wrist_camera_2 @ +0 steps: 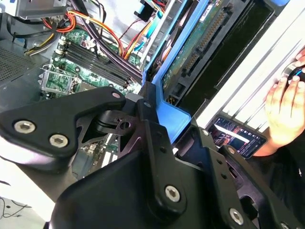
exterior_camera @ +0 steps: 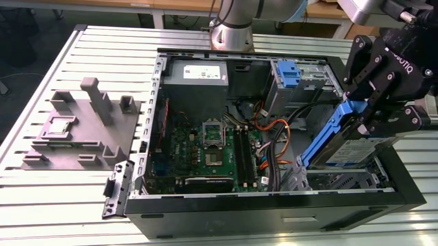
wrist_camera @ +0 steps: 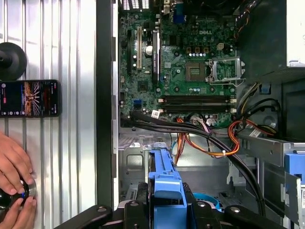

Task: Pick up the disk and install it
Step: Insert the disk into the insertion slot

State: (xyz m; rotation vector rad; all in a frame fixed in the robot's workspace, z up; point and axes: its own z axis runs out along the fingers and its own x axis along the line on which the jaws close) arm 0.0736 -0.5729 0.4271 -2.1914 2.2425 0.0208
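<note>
Here the gripper (exterior_camera: 383, 123) pinches the disk (exterior_camera: 352, 151) by its blue side rails, holding it tilted over the drive bay (exterior_camera: 342, 179) of the open computer case (exterior_camera: 274, 202). Just beyond it run orange and black cables (wrist_camera: 209, 143), then the motherboard (wrist_camera: 181, 67). Farther off, outside the case, a phone (wrist_camera: 29, 98) lies on the slatted table (wrist_camera: 81, 47) near a person's hand (wrist_camera: 12, 167).

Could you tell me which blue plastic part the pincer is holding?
The blue rail of the tilted disk, clamped in the pincer; the upright blue latch on the drive cage stands untouched.
</note>
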